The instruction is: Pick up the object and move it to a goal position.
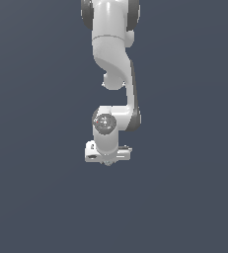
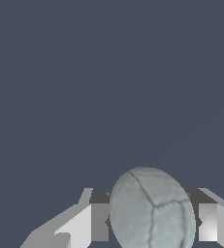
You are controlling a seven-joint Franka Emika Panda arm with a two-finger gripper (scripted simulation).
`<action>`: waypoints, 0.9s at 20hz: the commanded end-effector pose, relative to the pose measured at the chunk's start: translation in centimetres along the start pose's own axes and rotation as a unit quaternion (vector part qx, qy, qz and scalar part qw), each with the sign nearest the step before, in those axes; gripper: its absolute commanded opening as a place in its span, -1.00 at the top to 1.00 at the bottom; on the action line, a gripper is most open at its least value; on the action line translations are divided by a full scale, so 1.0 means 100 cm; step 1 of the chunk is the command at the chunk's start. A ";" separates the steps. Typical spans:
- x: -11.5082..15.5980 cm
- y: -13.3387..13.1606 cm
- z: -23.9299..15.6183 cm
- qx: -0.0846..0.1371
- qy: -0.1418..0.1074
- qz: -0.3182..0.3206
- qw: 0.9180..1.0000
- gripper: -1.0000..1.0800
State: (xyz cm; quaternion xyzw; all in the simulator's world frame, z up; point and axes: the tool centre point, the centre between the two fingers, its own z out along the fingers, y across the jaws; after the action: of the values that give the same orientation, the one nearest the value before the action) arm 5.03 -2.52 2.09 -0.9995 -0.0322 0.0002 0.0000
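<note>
The arm (image 1: 111, 59) hangs straight down the middle of the exterior view, wrist bent so the gripper (image 1: 108, 160) points at the dark grey floor (image 1: 36, 197). That vertical pose suits a top-down grasp, and it looks to me like the grasp is made. In the wrist view the ball (image 2: 152, 210) sits squarely between the two fingers (image 2: 100, 220), one pad on each side and each appearing to touch it, so I judge the gripper closed on the ball rather than standing open around it.

From the exterior view the ball is almost hidden: only a sliver of something pale shows under the gripper, too small to be sure of. Whether it has left the floor I cannot tell.

Up close, the ball is pale grey-green with a mottled, slightly rough surface, crossed by thin dark seams that split it into panels like a stitched football. It looks round and firm, which should let the flat pads hold it if they stay centred.

No goal marker shows in either view.
</note>
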 end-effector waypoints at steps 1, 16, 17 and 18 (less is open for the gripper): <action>0.000 0.000 0.000 0.000 0.000 0.000 1.000 1.00; -0.025 0.002 -0.024 0.000 0.000 0.000 1.000 1.00; -0.029 0.002 -0.028 0.000 0.000 0.000 1.000 1.00; -0.033 0.003 -0.032 0.000 0.000 0.000 1.000 1.00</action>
State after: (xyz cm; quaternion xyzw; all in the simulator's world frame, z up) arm 2.30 -2.90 4.65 -0.9995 -0.0322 0.0006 0.0001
